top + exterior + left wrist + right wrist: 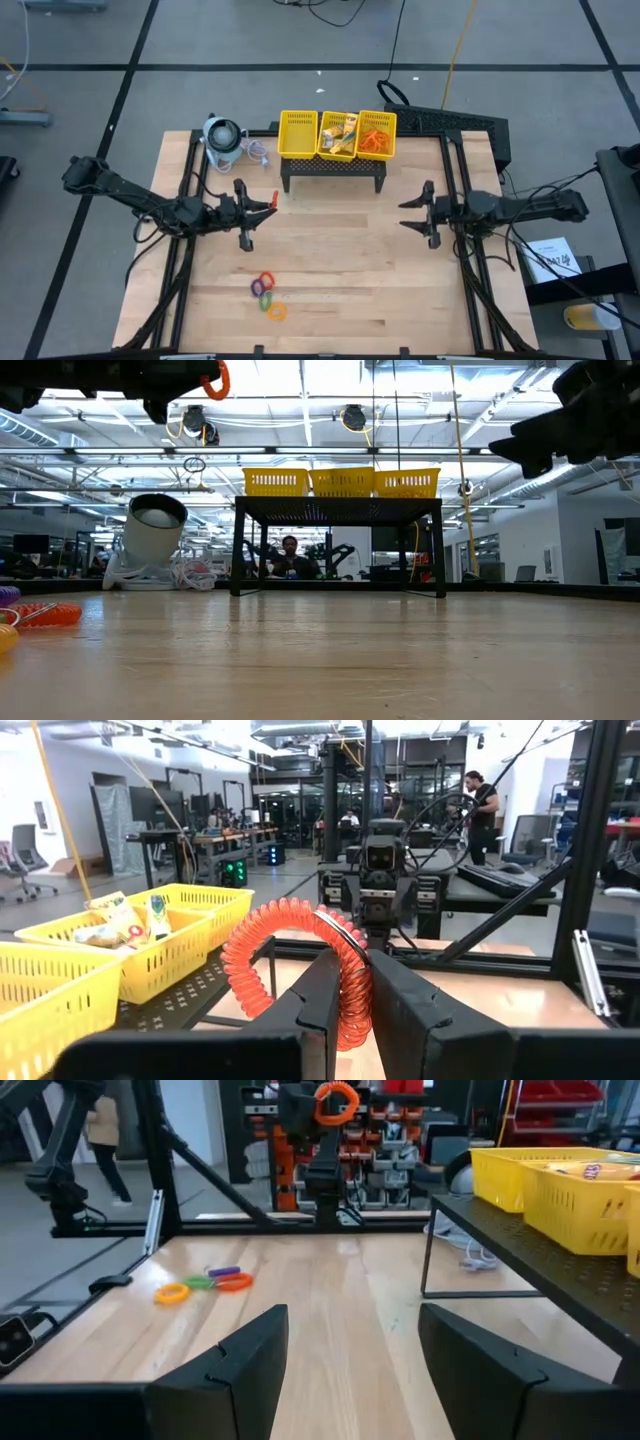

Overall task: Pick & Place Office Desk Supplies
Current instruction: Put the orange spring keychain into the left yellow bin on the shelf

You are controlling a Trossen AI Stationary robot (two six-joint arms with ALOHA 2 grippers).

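Jaws of the left gripper are closed on a red coiled ring, pinched between the two fingers with most of the loop standing clear above them. This gripper is raised above the tabletop, left of centre, in front of the black stand that carries the yellow mesh basket.

Jaws of the right gripper are spread wide and hold nothing. It hangs above the right half of the tabletop, facing the left gripper, well apart from it.

Remaining rings lie in a small cluster on the tabletop near the front edge, left of centre: red, purple, green and orange, touching or just beside one another.

Basket contents: left compartment shows nothing inside, middle compartment holds yellow-orange packets, right compartment holds orange rubber bands.

A grey-white round device with a cord sits at the back left, beside the stand.
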